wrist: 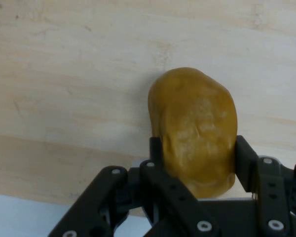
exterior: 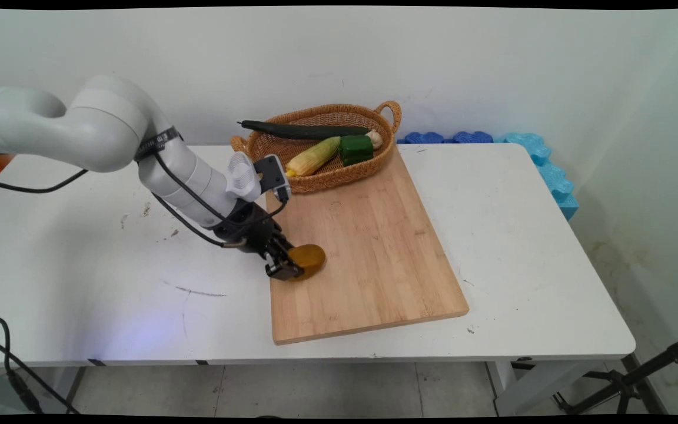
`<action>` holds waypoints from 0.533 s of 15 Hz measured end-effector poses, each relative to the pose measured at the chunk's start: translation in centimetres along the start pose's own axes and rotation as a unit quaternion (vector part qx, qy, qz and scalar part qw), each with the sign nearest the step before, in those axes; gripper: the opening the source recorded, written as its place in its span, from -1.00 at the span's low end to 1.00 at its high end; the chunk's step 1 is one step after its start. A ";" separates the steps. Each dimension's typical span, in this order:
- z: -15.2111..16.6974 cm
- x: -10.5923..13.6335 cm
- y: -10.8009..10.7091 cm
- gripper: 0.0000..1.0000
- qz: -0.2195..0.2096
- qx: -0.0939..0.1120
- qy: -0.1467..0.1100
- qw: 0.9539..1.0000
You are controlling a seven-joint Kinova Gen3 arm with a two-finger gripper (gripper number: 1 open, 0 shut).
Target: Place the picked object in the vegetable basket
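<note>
Pinching a lumpy yellow-brown potato [wrist: 195, 131] between both fingers, the black two-finger claw [exterior: 289, 266] sits low over the pale wooden cutting board [exterior: 374, 247], right at the board's left edge. Hand view shows it best: one black finger [wrist: 155, 153] on each side of the spud's lower half, pads look pressed against the skin w/ no gap I can see. Can't tell if the potato is resting on the board or lifted a hair.

Handling-wise, my guess: it's firm and fairly solid, won't squash, prob has a bit of weight for its size. Skin looks smooth and kinda waxy, and the shape is rounded, so it could roll or twist out if gripped off-center. Across the narrow middle is the spot to hold, which is about where the fingers are now.

Well beyond the claw, at the board's far end, there's an oval woven wicker basket [exterior: 389, 112] w/ a long dark green cucumber [exterior: 303, 130], a yellow corn cob [exterior: 314, 156], a green bell pepper [exterior: 355, 149] and something small and pale [exterior: 375, 139] behind the pepper. Everything's on a white table [exterior: 521, 235].
</note>
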 end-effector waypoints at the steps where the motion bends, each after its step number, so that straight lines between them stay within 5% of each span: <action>1: -0.3 0.3 -0.1 -1.00 0.003 0.001 0.002 1.000; 8: -2.6 3.2 -1.4 -1.00 0.045 -0.007 0.012 0.999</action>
